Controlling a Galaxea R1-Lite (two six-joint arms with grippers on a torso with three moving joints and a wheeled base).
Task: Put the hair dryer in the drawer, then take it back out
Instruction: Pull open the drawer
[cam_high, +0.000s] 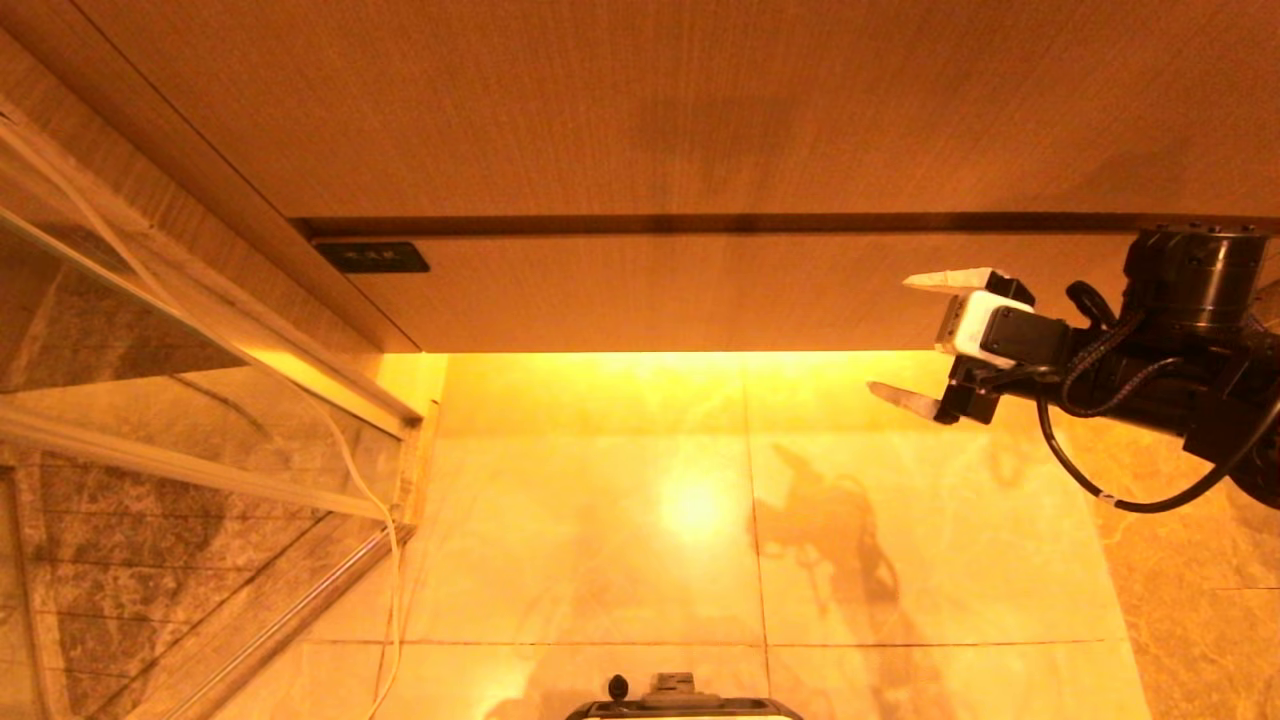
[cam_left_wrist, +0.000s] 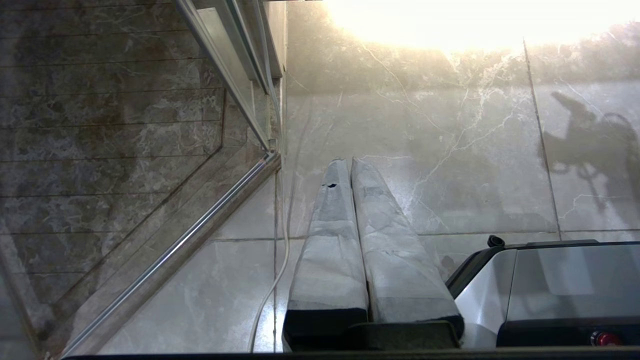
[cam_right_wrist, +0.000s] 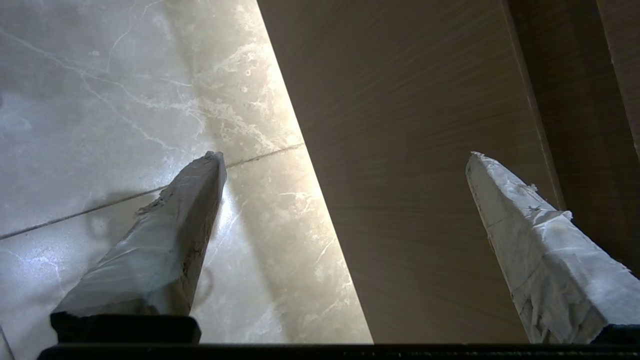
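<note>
The hair dryer appears in no view, so its place cannot be told; the wide light wood-grain drawer (cam_high: 700, 300) with its small black label (cam_high: 371, 257) sits closed; the right gripper (cam_high: 910, 340) hovers at its front, fingers spread, empty; the left gripper (cam_left_wrist: 352, 167), pressed together, hangs over the marble floor (cam_high: 600, 540); every step seems left.

You are in a bathroom, likely a hotel's: marble floor tiles (cam_high: 600, 520), glass shower partition (cam_high: 150, 400) on a metal track, wood-grain vanity drawer (cam_high: 650, 295) underlit in amber.
</note>
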